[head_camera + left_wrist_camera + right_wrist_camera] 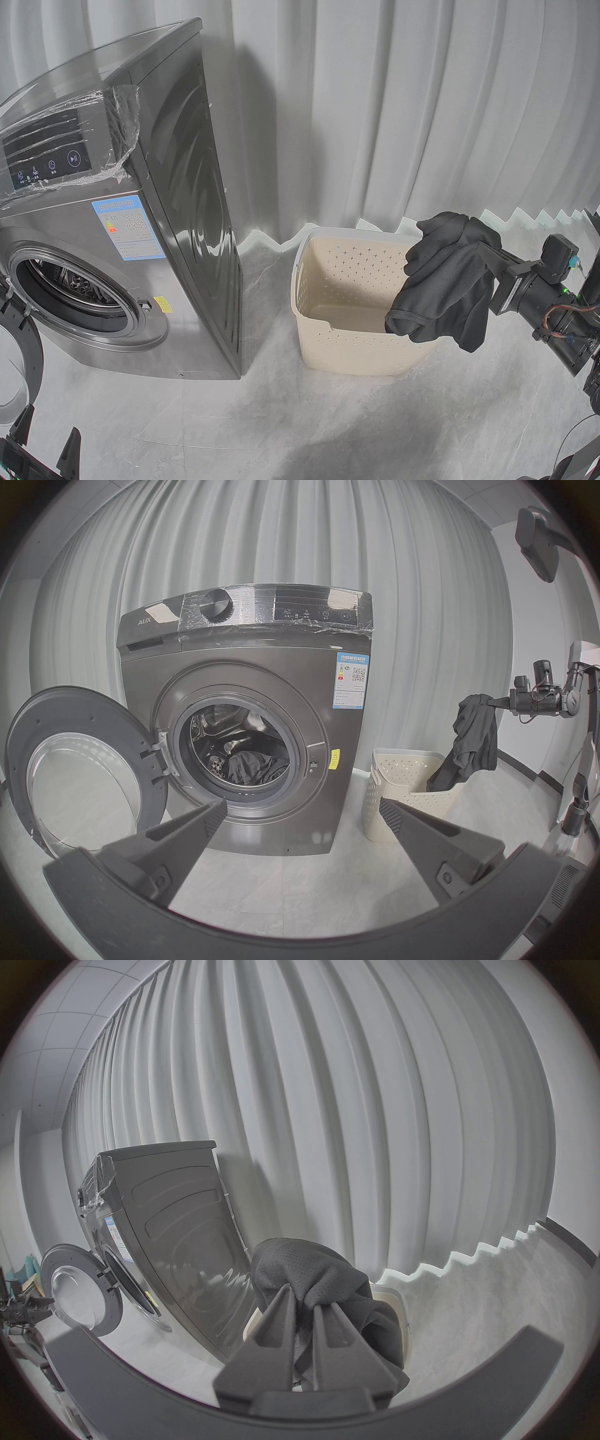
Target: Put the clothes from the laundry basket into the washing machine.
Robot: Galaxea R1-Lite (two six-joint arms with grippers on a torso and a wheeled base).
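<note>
Right gripper clamps the black garment, left gripper is open; I'd lift higher so it clears the laundry basket.

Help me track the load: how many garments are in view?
2. One garment hangs from the right gripper over the basket; a second garment lies in the washer drum. Others may hide deeper.

Pairs a charcoal garment with a cream, star-perforated laundry basket, a gunmetal-grey washing machine and white curtains.
</note>
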